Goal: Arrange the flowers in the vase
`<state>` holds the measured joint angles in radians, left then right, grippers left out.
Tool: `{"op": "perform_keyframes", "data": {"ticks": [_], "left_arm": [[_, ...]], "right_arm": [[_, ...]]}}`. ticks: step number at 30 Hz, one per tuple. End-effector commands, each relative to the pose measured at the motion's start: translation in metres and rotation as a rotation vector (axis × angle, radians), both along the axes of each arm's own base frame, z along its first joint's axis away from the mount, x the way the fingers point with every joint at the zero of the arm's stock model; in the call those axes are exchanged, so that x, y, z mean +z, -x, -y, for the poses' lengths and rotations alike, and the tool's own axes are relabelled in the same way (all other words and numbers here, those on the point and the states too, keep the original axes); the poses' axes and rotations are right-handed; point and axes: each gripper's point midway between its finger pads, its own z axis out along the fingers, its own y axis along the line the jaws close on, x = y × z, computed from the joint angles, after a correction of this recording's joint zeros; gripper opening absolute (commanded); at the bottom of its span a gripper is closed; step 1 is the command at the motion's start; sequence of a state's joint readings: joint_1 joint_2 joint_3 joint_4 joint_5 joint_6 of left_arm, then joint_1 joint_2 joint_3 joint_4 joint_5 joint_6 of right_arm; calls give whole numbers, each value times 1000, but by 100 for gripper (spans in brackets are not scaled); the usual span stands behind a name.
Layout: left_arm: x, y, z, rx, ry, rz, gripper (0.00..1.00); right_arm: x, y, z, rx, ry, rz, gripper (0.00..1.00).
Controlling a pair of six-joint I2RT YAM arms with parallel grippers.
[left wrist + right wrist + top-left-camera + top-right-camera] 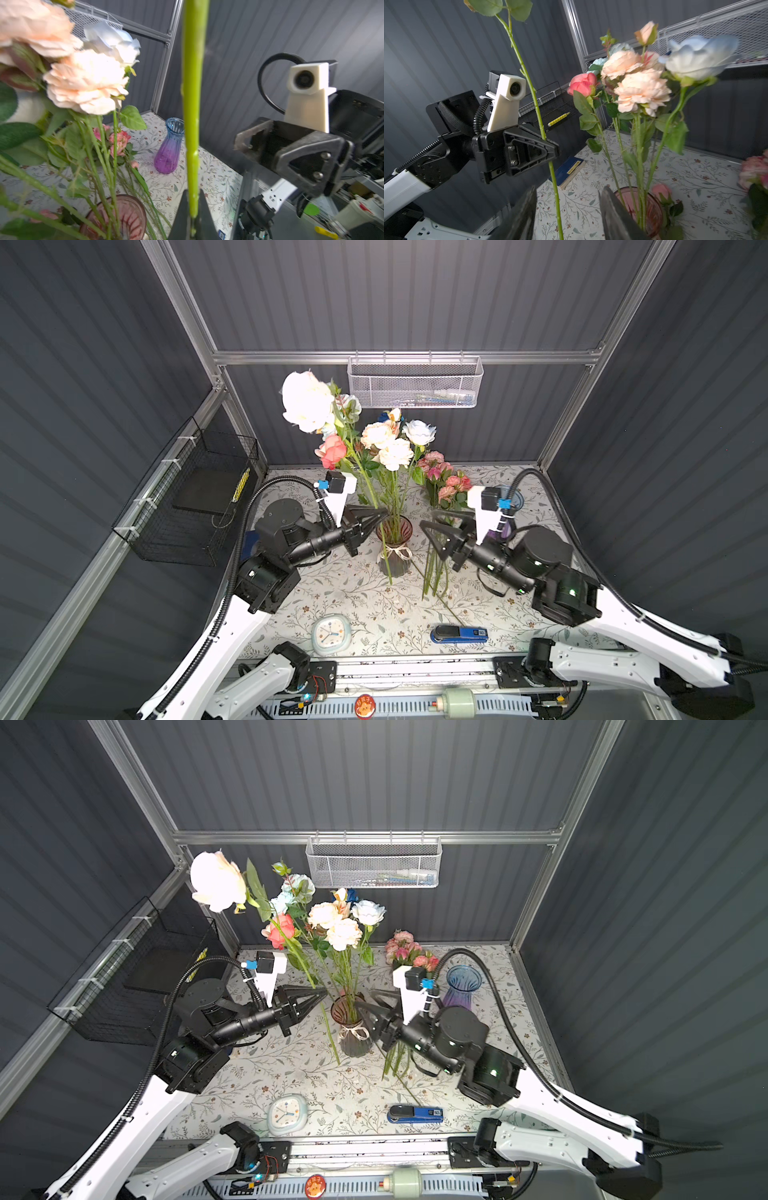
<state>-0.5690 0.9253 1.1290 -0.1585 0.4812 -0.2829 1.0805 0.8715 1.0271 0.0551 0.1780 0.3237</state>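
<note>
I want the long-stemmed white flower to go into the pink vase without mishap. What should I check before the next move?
1. Left gripper shut on the long stem: ok.
2. Right gripper open: ok, its jaws stand apart.
3. Stem's lower end above the vase mouth: not ok, it hangs outside, beside the vase.
4. Vase upright: ok.
5. Free room among the stems already in the mouth: cannot tell.
6. White bloom free of the peach blooms: ok in both top views.
</note>
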Motion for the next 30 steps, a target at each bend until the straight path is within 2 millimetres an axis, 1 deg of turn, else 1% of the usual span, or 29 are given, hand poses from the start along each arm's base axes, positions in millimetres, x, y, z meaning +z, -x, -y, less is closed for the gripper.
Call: {"op": "perform_keyframes", "data": {"ticks": [1, 4, 5, 9, 12, 15, 18, 22, 25, 26, 28, 29, 30], "left_arm": [[27, -26, -1, 104, 18, 136, 0], [36, -44, 4, 140, 30, 173, 0], [41, -53, 2, 182, 33, 186, 0], [48, -71, 1, 264, 18, 232, 0], [44, -83, -2, 332, -3, 256, 0], [38, -92, -2, 371, -18, 265, 0], [29, -97, 5, 370, -37, 257, 0], [7, -102, 19, 352, -74, 220, 0], [-9, -104, 22, 358, -97, 182, 0], [-12, -105, 19, 373, -100, 167, 11], [-15, -105, 14, 397, -96, 141, 41], [-13, -104, 10, 414, -88, 126, 52], [-11, -103, 7, 422, -80, 119, 58]], "right_arm": [[0, -4, 35, -123, -4, 22, 52], [-2, 0, 57, -164, -20, 26, 51], [-2, 2, 63, -173, -24, 27, 51], [-3, 6, 78, -196, -33, 32, 50], [-3, 9, 86, -203, -42, 41, 49], [-1, 11, 91, -208, -49, 50, 48], [-1, 11, 95, -216, -52, 56, 48], [-2, 11, 98, -229, -49, 61, 48], [-4, 11, 99, -233, -43, 60, 48], [-4, 11, 99, -233, -43, 58, 48], [-6, 11, 98, -231, -42, 55, 50], [-5, 11, 98, -229, -43, 56, 53], [-5, 11, 97, -228, -42, 55, 55]]}}
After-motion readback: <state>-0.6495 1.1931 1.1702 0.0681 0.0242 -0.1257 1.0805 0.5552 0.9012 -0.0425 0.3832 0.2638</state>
